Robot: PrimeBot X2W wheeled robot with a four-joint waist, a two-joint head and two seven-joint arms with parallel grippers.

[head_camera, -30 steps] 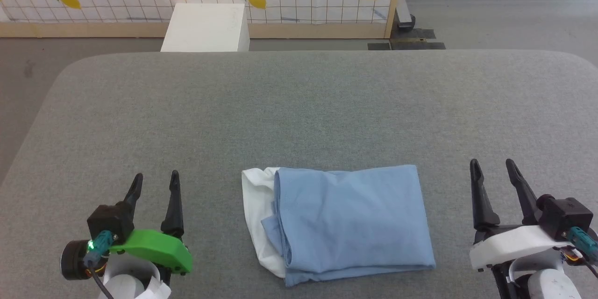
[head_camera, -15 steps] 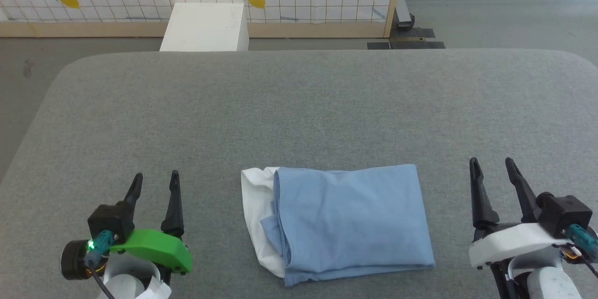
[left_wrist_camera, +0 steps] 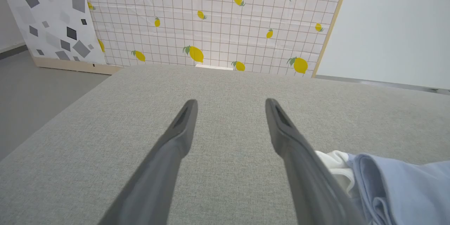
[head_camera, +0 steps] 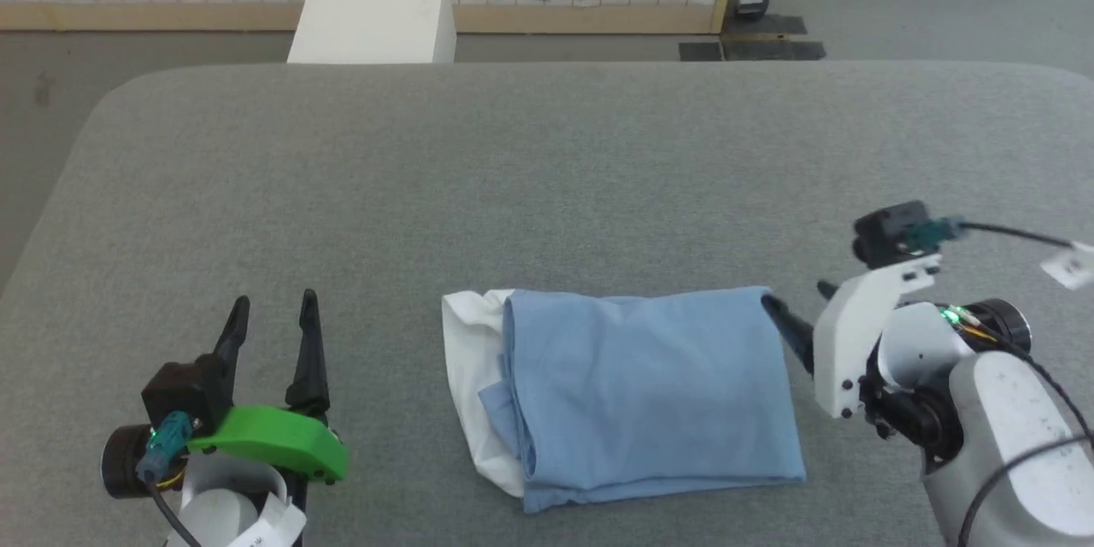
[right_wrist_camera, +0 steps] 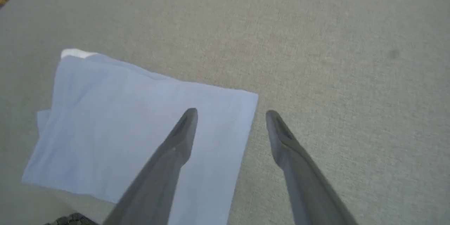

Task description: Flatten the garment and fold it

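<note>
Grey fabric table point(head_camera: 547, 154), lemon-print grid panel point(left_wrist_camera: 218, 24), white box point(head_camera: 372, 13), grey floor point(head_camera: 923, 0)

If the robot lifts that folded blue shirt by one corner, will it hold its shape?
Probably not: the shirt lies in soft, rumpled layers, so it would likely droop and unfold. Pushed, it may bunch on the textured table.

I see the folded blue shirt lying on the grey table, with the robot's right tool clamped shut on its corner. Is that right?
Not quite. The right tool is open, not clamped. In the right wrist view one finger is over the folded blue shirt near its corner, and the other is over the bare grey table. The rest holds.
</note>
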